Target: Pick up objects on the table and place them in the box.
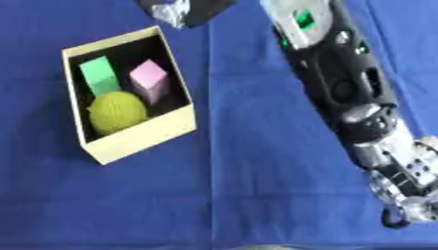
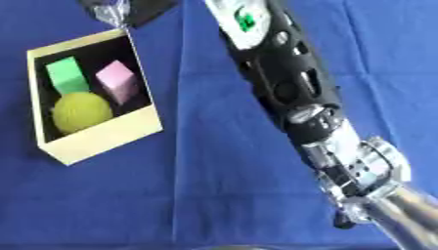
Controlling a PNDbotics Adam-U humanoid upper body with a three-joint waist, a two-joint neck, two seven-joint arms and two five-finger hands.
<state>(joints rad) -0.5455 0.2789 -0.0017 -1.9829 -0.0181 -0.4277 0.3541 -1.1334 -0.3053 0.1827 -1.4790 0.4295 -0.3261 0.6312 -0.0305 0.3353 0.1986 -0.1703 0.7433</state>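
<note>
- Blue cloth covers the table (image 1: 256, 185), and I see nothing loose left on it.
- The cream cardboard box (image 1: 141, 134) holds a green block (image 1: 99, 74), a pink block (image 1: 149, 79) and a yellow fuzzy ball (image 1: 116, 111).
- The right arm (image 2: 291, 88) crosses the view; whether its hand (image 2: 346, 219) is apart or closed I cannot tell.
- Picking looks finished; next would be pulling clear.
- The silver-and-black thing (image 1: 175, 10) beyond the box is my right hand.
</note>
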